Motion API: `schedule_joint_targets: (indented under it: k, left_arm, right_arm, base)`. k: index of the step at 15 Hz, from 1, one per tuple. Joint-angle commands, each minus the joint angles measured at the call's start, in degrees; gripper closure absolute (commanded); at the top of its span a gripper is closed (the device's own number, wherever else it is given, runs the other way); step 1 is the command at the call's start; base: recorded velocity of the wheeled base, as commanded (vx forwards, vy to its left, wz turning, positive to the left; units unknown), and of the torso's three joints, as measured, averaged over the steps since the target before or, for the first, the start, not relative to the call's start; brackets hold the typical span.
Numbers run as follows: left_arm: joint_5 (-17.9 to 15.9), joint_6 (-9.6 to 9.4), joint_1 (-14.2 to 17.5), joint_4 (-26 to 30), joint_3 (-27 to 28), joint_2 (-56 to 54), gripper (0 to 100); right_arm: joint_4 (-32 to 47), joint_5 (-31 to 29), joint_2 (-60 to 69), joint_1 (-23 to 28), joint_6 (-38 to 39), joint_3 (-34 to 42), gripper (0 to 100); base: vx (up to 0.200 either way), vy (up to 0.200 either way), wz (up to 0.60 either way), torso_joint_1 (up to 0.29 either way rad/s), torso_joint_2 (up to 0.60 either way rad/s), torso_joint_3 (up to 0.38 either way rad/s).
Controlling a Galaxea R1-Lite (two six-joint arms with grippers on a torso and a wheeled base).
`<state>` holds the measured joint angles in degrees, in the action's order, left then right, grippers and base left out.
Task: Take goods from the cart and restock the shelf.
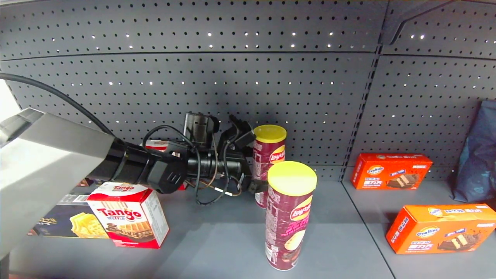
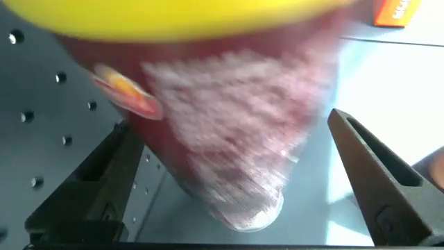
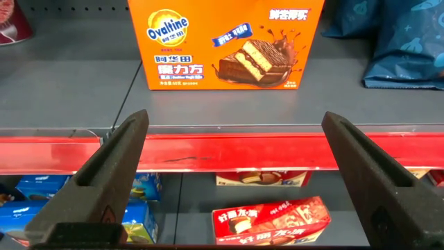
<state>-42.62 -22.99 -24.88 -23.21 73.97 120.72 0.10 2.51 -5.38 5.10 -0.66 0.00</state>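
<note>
Two maroon chip cans with yellow lids stand upright on the grey shelf (image 1: 217, 240). The rear can (image 1: 269, 155) is close to the pegboard, and the front can (image 1: 288, 217) stands just before it. My left gripper (image 1: 252, 162) reaches in from the left at the rear can. In the left wrist view that can (image 2: 236, 139) sits between the spread fingers (image 2: 104, 187), with a gap on one side. My right gripper (image 3: 236, 180) is open and holds nothing, facing the shelf's red front edge (image 3: 222, 153) below an orange cake box (image 3: 225, 43).
A red-and-white wafer box (image 1: 130, 221) and a dark box (image 1: 66, 226) stand at the left. Two orange boxes (image 1: 391, 171) (image 1: 441, 228) and a dark blue bag (image 1: 478, 155) fill the right bay. The pegboard wall (image 1: 271, 77) closes the back. Lower shelves hold more boxes (image 3: 270, 222).
</note>
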Motion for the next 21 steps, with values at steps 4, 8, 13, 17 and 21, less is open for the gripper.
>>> schedule_joint_targets:
  k: [4, 8, 13, 17, 21]
  left_arm:
    - [3.8, 0.14, 1.7, -0.3, -9.5, -9.0, 0]
    - [10.5, 0.4, 1.1, -0.9, -13.0, -10.4, 0]
    - [18.0, 1.55, 0.3, -1.9, -13.2, -10.2, 0]
    - [20.9, 3.22, -0.6, -4.0, -12.9, -8.7, 0]
    - [23.5, 4.01, -0.6, -5.1, -12.6, -8.0, 0]
  right_arm:
    - [0.0, 0.0, -0.1, 0.0, 0.0, 0.0, 0]
    - [0.0, 0.0, -0.1, 0.0, 0.0, 0.0, 0]
    - [0.0, 0.0, -0.1, 0.0, 0.0, 0.0, 0]
    - [0.0, 0.0, -0.1, 0.0, 0.0, 0.0, 0]
    - [0.0, 0.0, -0.1, 0.0, 0.0, 0.0, 0]
  base:
    - [0.0, 0.0, 0.0, 0.0, 0.0, 0.0]
    - [0.0, 0.0, 0.0, 0.0, 0.0, 0.0]
    - [0.0, 0.0, 0.0, 0.0, 0.0, 0.0]
    - [0.0, 0.0, 0.0, 0.0, 0.0, 0.0]
    - [0.0, 0.0, 0.0, 0.0, 0.0, 0.0]
